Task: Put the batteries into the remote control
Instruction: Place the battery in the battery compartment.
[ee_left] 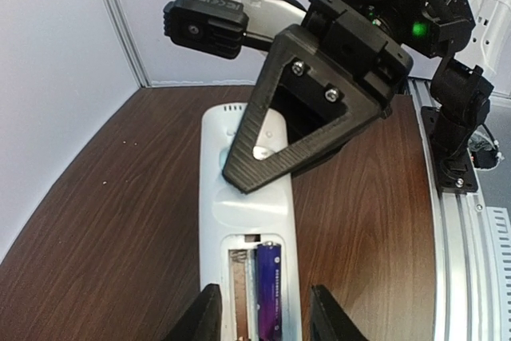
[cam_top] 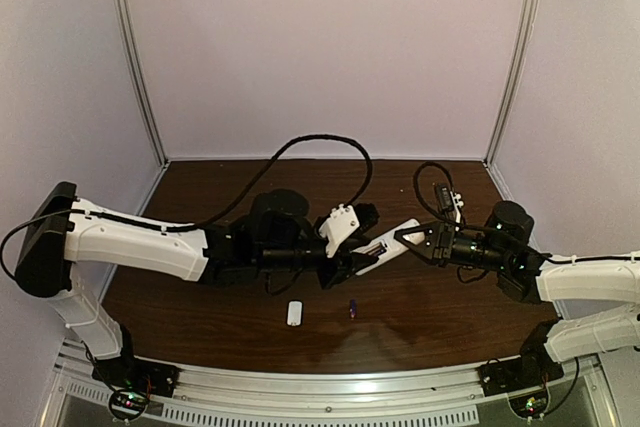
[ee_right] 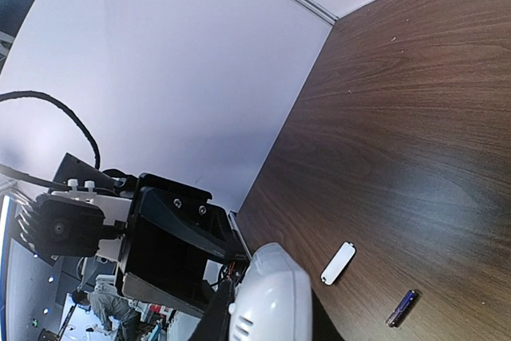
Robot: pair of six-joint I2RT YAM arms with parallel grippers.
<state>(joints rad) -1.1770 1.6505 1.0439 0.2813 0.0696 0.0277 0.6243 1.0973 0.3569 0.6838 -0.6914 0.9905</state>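
The remote control [ee_left: 247,221] is held above the table, back side up, with its battery bay open. One of the batteries [ee_left: 268,289] lies in the bay's right slot; the left slot shows only a bare spring. My left gripper [ee_left: 265,319] is open, its fingers [ee_left: 206,317] straddling the bay end without pinching anything. My right gripper [cam_top: 402,238] is shut on the remote's other end [ee_right: 275,297]. A second battery [cam_top: 352,308] lies loose on the table below the two grippers.
A small white cover piece [cam_top: 294,313] lies on the wooden table [cam_top: 200,297], left of the loose battery; the right wrist view shows both cover [ee_right: 338,263] and battery [ee_right: 402,307]. White walls enclose the table on three sides. A black cable [cam_top: 300,147] loops over the back.
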